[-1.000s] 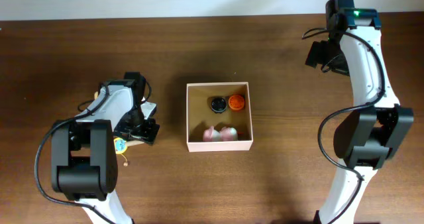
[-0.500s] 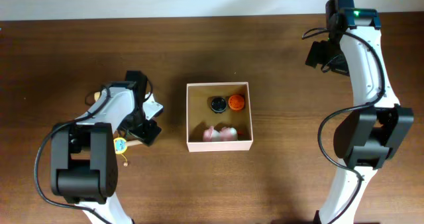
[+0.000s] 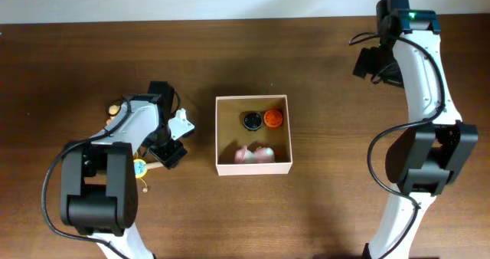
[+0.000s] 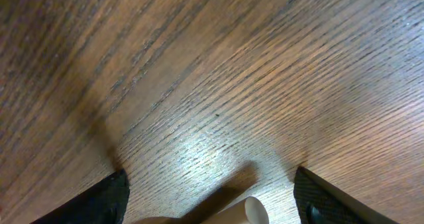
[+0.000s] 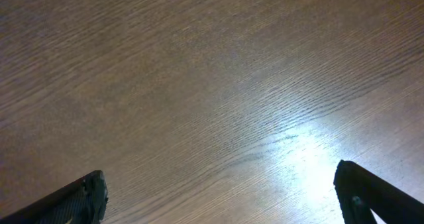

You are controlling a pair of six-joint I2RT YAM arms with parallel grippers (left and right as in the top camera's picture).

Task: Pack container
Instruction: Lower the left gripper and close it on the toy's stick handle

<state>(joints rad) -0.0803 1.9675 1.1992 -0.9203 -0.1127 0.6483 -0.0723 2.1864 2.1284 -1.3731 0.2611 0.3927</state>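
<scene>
The container (image 3: 254, 168) is a square, shallow box with white walls and a tan inside, at the table's middle. It holds a black round piece (image 3: 252, 120), an orange piece (image 3: 273, 119) and pink toys (image 3: 256, 155). My left gripper (image 3: 175, 139) is open just left of the container, low over the table. In the left wrist view its fingers (image 4: 212, 201) stand wide apart, with the end of a beige cylinder (image 4: 250, 212) between them, touching neither. My right gripper (image 3: 373, 63) is open and empty at the far right; the right wrist view (image 5: 218, 191) shows only bare wood.
A small yellow and teal toy (image 3: 138, 167) lies on the table left of my left gripper. A small pale orange thing (image 3: 113, 108) lies by the left arm. The table is dark brown wood.
My left gripper has turned and moved a little toward the far side of the table. The right arm and the container have not moved.
</scene>
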